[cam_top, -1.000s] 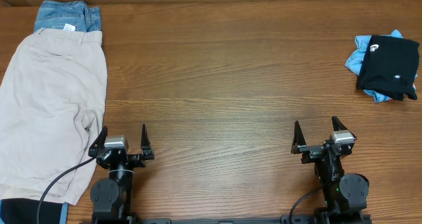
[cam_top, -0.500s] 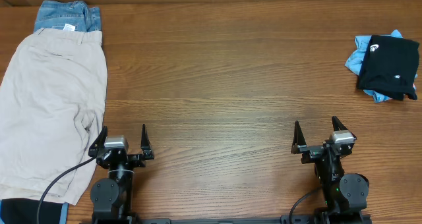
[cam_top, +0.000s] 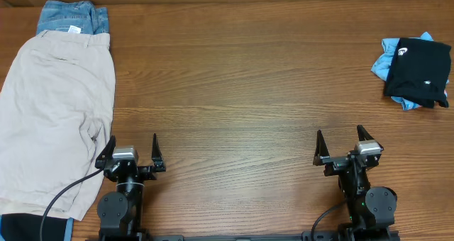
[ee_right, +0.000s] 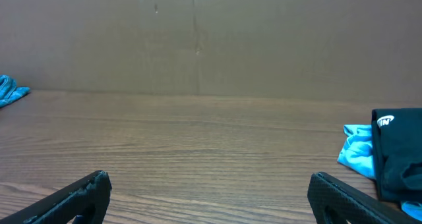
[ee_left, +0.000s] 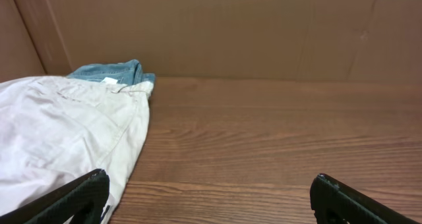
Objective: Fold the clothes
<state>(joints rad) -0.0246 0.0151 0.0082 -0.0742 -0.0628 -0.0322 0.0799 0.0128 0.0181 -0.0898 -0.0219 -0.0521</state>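
1. left gripper [cam_top: 133, 140]: near table edge, left of centre; jaws spread wide, nothing between them; left finger just beside the edge of the beige shorts.
2. right gripper [cam_top: 339, 132]: near table edge, right side; jaws spread wide, empty; well apart from any garment.
3. beige shorts [cam_top: 53, 120]: laid flat along the left side, far end overlapping the blue denim.
4. blue denim [cam_top: 71, 18]: far left corner, mostly covered by the shorts; white label showing.
5. black T-shirt [cam_top: 420, 71]: bunched at far right; small white logo uppermost; lying on the light-blue tee.
6. light-blue tee [cam_top: 385, 64]: crumpled beneath the black T-shirt, showing at its left and near edges.
7. table [cam_top: 248, 92]: brown wood grain.
8. dark cloth [cam_top: 25, 227]: near left corner, partly cut off by the frame; kind not discernible.
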